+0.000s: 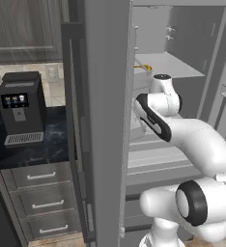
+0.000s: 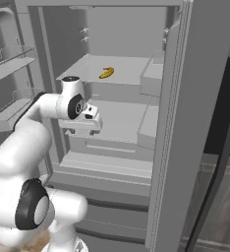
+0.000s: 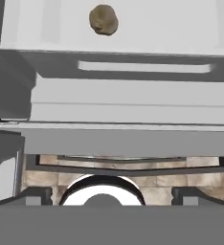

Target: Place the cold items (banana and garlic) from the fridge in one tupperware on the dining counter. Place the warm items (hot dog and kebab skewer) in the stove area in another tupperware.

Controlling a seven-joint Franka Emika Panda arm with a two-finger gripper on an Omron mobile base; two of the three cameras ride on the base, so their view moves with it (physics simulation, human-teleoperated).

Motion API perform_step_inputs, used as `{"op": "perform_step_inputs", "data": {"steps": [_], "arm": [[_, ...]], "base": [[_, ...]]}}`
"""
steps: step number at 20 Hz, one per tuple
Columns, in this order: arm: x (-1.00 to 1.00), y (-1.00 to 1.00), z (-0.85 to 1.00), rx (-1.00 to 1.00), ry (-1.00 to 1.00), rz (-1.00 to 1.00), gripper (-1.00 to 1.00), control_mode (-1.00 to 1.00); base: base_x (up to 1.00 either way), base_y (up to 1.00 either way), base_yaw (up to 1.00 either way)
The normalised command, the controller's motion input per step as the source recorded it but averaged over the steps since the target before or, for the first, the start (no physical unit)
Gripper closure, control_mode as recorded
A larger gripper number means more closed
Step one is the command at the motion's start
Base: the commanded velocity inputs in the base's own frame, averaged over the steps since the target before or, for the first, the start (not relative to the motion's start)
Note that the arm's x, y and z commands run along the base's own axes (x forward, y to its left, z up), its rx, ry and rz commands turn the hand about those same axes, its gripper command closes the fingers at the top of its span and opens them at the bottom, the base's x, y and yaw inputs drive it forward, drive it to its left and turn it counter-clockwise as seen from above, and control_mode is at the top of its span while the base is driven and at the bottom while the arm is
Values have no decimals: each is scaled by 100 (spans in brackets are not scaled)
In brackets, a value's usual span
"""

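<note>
Item: small, lumpy, brownish-tan round garlic bulb, lying on a white fridge shelf inside the tall grey steel French-door fridge, doors open. From my hand camera it sits at about twelve o'clock, well ahead of my two-finger gripper, past the shelf's front lip and not touching anything else. It is near enough round, so I judge no long axis matters for the grasp. Second item: short curved yellow banana, on the upper white shelf; in the right base view it lies at roughly one o'clock from my hand, above it and further in, its long axis running low-left to high-right. Tool: my jaws stand spread wide and carry nothing; the dark finger tips are well apart. Judgement: garlic is the nearer pick; a straight reach forward should meet it.
</note>
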Motion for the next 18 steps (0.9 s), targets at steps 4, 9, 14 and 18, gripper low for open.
{"op": "perform_step_inputs", "data": {"steps": [4,9,14,18], "arm": [[47,-1,-31,0,1,2,-100,-100],[50,0,-30,1,0,4,-100,-100],[54,-2,-24,2,0,2,-100,-100],[56,-1,-23,3,0,2,-100,-100]], "base": [[0,0,0],[0,0,0],[0,0,0],[0,0,0]]}}
